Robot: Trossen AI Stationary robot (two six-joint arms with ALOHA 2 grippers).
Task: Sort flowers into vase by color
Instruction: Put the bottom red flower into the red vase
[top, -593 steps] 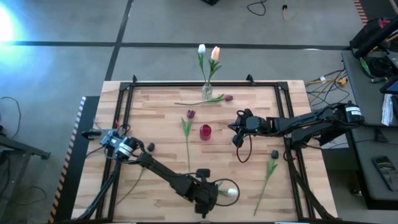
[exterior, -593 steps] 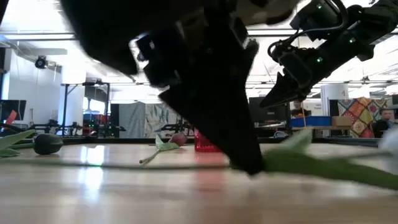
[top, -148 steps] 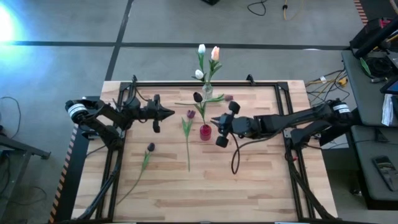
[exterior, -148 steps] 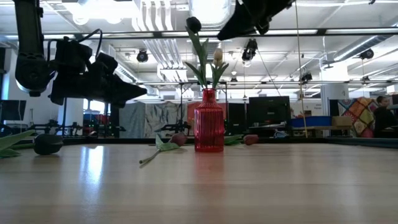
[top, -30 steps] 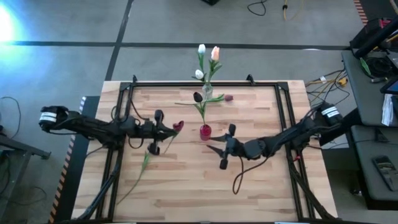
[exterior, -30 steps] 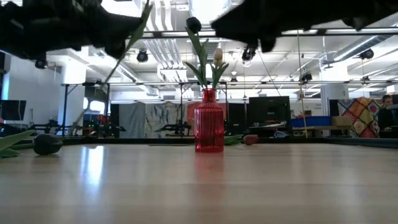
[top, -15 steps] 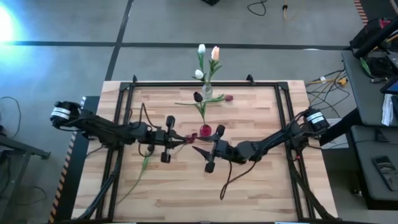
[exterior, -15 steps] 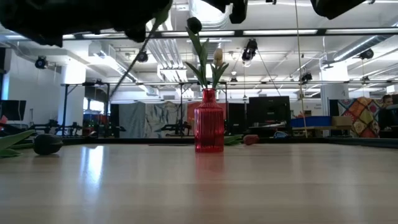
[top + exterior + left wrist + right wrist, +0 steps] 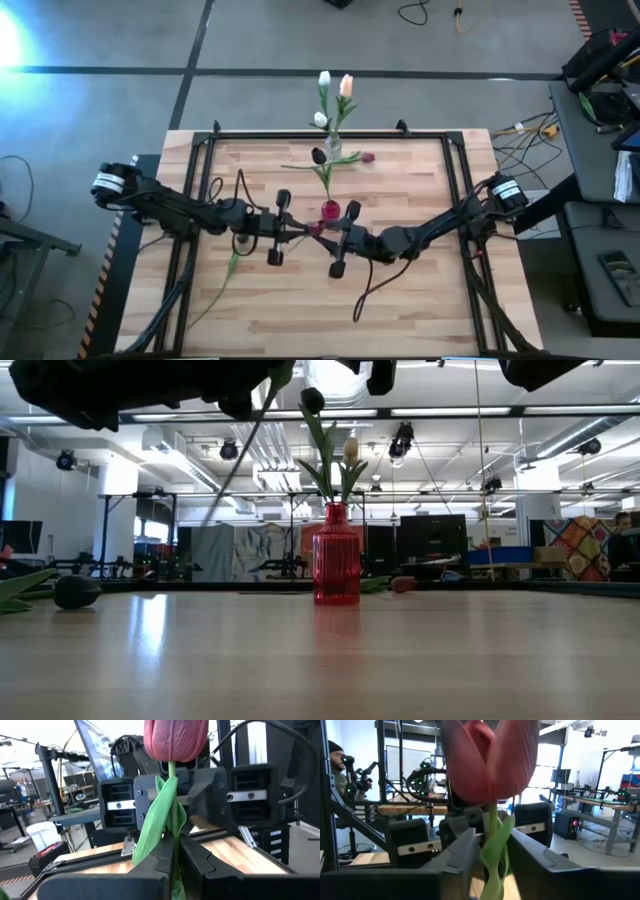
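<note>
Facing end effectors (image 9: 300, 229) (image 9: 322, 235), unlabelled tulip (image 9: 175, 740) between

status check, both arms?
Left gripper shut on maroon tulip, mid-table. Right gripper facing it, jaws either side of the stem. Red vase just behind.

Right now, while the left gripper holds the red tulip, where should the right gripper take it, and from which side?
Probably the thin green stem, just under the head of the tulip and above the left gripper, which is shut on the upper stem. The right gripper should come from the side facing the left one; the soft head would crush.
</note>
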